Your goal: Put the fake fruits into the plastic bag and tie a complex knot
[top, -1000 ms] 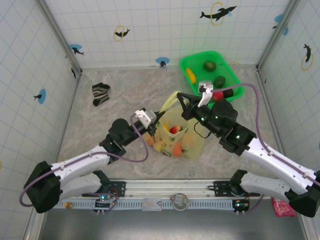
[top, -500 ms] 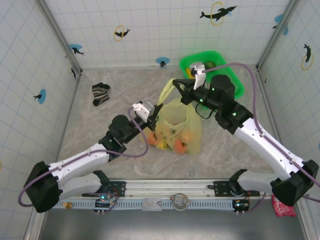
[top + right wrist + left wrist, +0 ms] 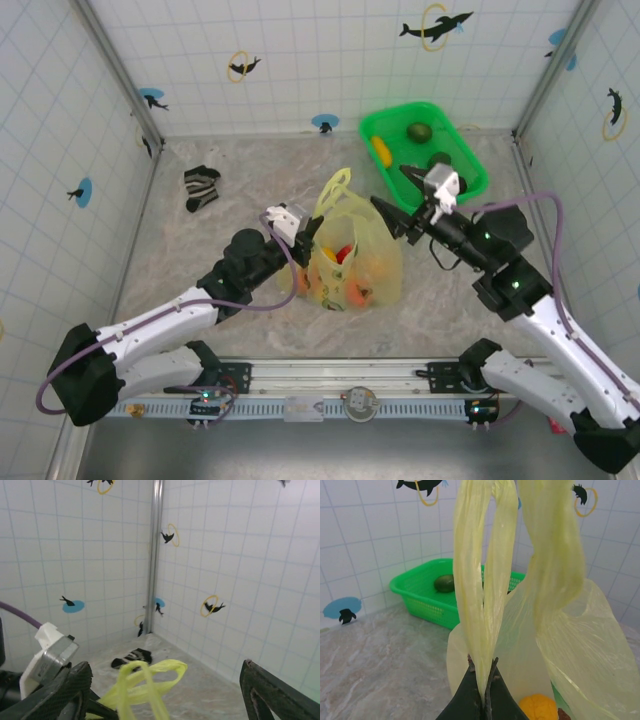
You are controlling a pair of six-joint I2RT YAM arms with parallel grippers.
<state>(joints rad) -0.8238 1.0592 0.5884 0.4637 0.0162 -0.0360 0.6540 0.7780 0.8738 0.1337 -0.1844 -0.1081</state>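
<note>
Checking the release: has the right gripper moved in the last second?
Yes. The right gripper, now open, has pulled rightward off the plastic bag's handle, to the near-left corner of the green basket.

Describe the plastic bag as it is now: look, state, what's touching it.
Thin, translucent pale-yellow plastic bag, crumpled, sitting on the table in front of the green basket. Fake fruits, red and orange among them, show through its wall. Its loop handles rise from the top; the left gripper is shut on one.
</note>
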